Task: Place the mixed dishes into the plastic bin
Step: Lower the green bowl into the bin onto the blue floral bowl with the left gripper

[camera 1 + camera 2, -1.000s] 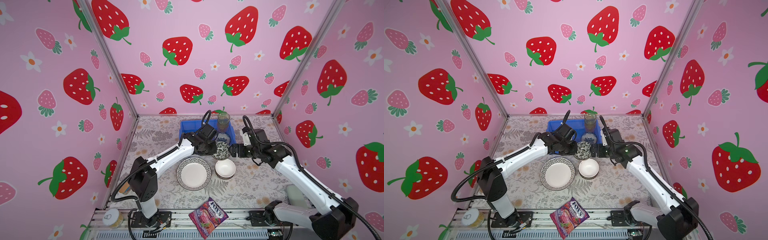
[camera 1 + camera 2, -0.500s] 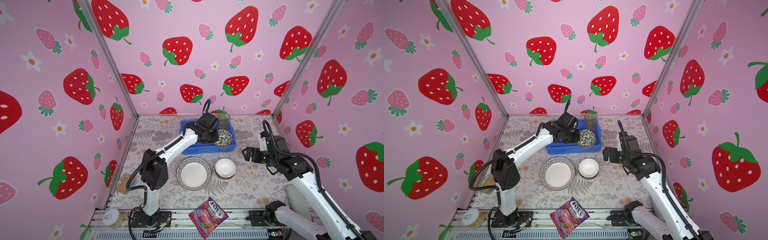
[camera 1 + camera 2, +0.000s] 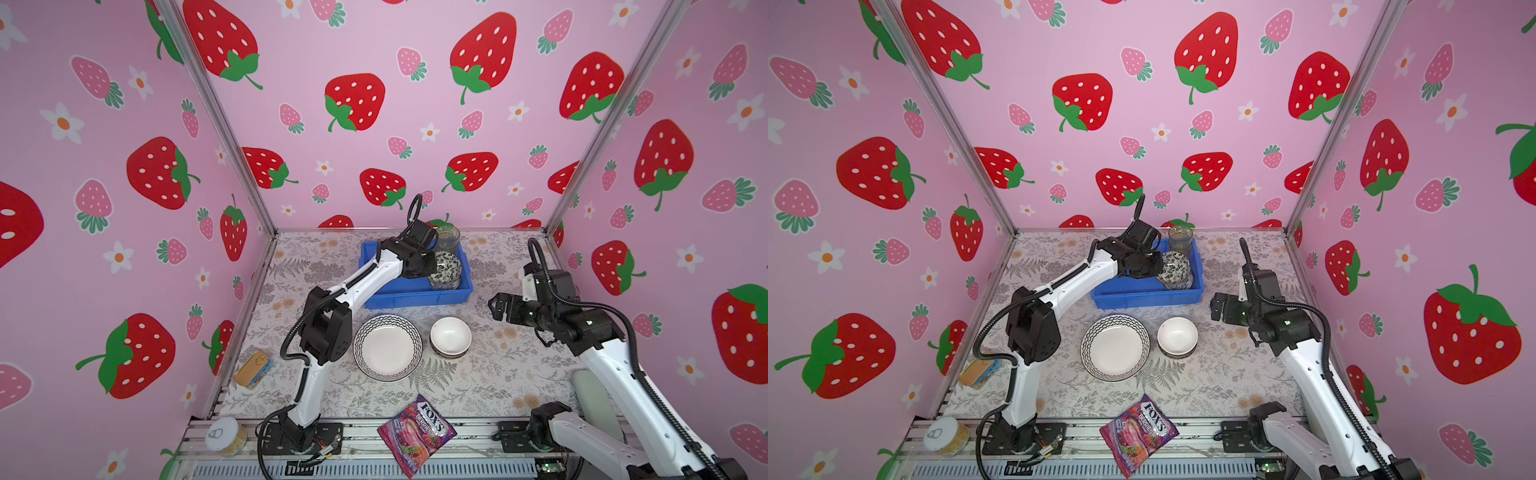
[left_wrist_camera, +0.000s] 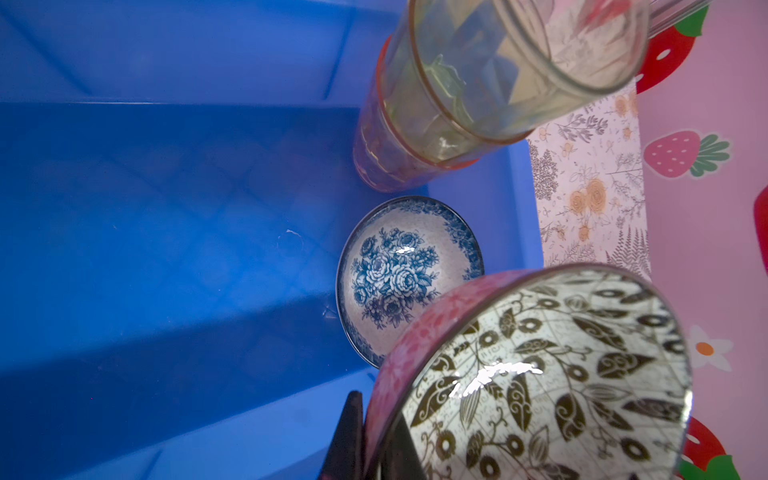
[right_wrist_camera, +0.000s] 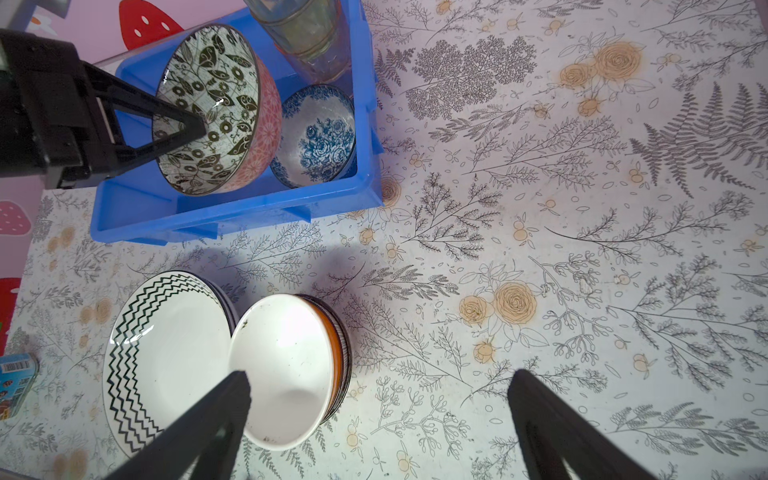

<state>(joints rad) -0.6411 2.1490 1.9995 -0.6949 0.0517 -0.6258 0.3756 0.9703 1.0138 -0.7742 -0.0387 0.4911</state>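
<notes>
The left end effector [image 5: 189,126] pinches the leaf bowl [image 3: 448,266] by its rim, tilted over the blue bin [image 3: 407,297] at its 3 o'clock end. Released here, it could crack onto the floral bowl [image 5: 318,137]. Meanwhile the right end effector [image 5: 380,376] gapes wide.

walls [image 3: 291,41]: pink strawberry print | tabletop [image 3: 498,374]: floral fern-print sheet | corner posts [image 3: 224,124]: metal

Leaf-patterned bowl [image 3: 448,266] aslant over blue bin [image 3: 411,300]
</notes>
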